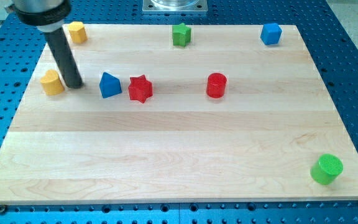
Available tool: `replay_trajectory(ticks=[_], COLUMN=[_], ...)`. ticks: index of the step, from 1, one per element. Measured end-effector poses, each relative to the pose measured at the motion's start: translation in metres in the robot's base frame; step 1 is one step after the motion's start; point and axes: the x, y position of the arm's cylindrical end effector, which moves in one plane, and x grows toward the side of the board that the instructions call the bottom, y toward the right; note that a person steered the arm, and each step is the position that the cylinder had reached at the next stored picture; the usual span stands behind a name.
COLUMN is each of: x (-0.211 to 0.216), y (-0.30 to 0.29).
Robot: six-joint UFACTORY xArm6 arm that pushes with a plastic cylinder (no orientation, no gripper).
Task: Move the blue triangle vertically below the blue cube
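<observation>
The blue triangle (109, 85) sits on the wooden board at the view's left, touching or nearly touching a red star (140, 89) on its right. The blue cube (271, 33) sits near the board's top right corner. My tip (73, 85) rests on the board a short way to the left of the blue triangle, with a small gap between them. A yellow block (52, 82) lies just left of the tip.
A red cylinder (216, 85) stands at mid-board, right of the star. A green star (181, 35) is at the top middle, a yellow block (76, 32) at the top left, and a green cylinder (326, 169) near the bottom right corner.
</observation>
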Motion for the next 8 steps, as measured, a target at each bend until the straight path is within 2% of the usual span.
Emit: replay_trajectory(ticks=[1, 5, 6, 8], x=[0.002, 0.024, 0.035, 0.084], y=[0.050, 0.072, 0.095, 0.088])
